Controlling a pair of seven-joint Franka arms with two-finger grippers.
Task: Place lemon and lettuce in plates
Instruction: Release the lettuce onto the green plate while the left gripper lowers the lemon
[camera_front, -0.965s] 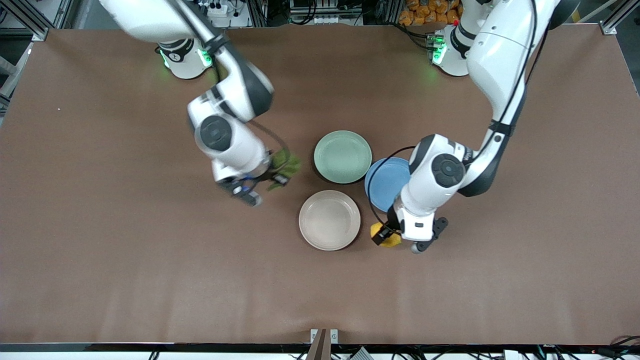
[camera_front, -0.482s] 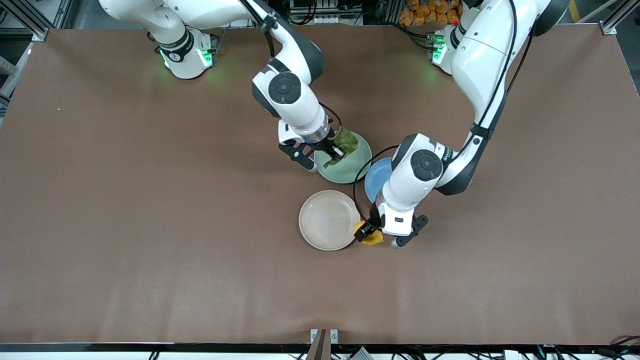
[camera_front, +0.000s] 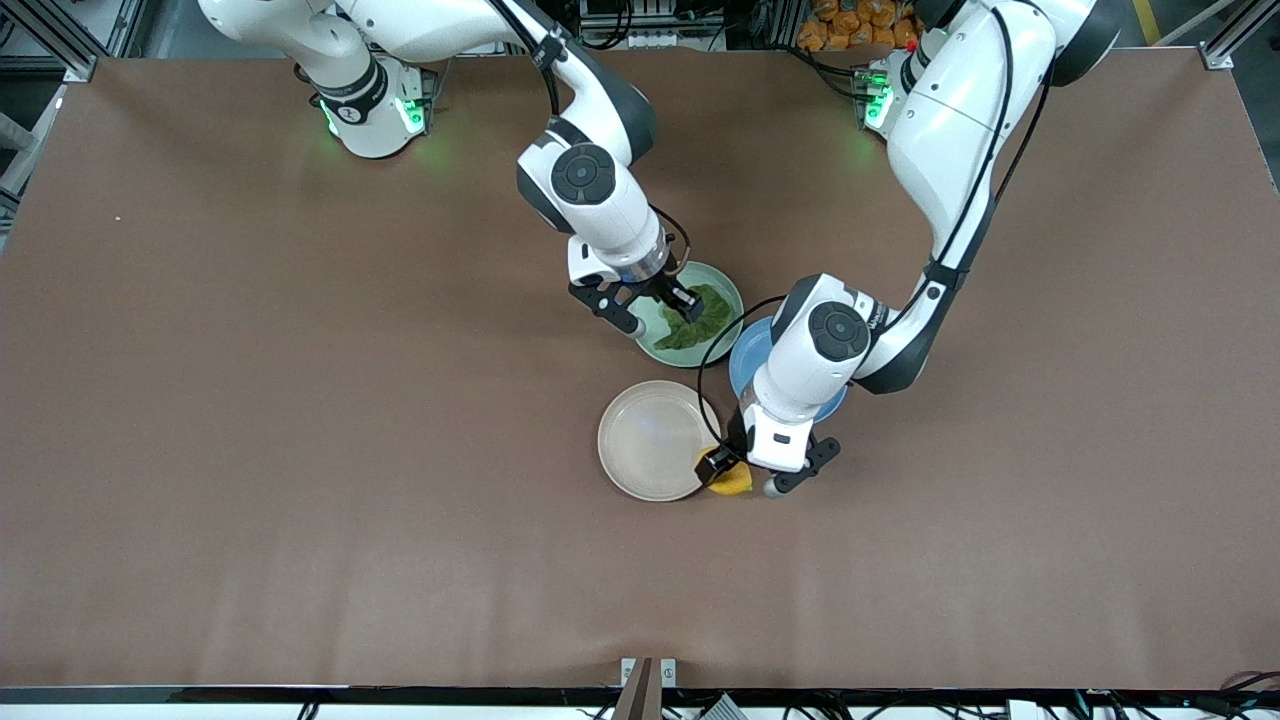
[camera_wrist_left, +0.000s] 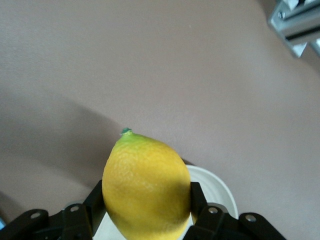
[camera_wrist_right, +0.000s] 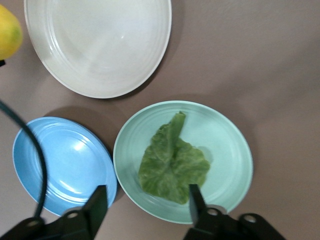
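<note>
— Jaws first: how do they stand?

— Left gripper (camera_front: 722, 470) is clamped across the lemon (camera_front: 729, 480), whose long axis runs along the fingers, tip pointing away from the wrist. It hangs over the cream plate (camera_front: 650, 440)'s rim, toward the left arm's end (mid-table, well off every edge).

— So the coming move?

— Probably a short carry inward over that plate.

— And the lettuce?

— Lettuce (camera_front: 697, 320) lies in the mint plate (camera_front: 728, 292); right gripper (camera_front: 678, 300) spread wide above it, holding nothing.
</note>
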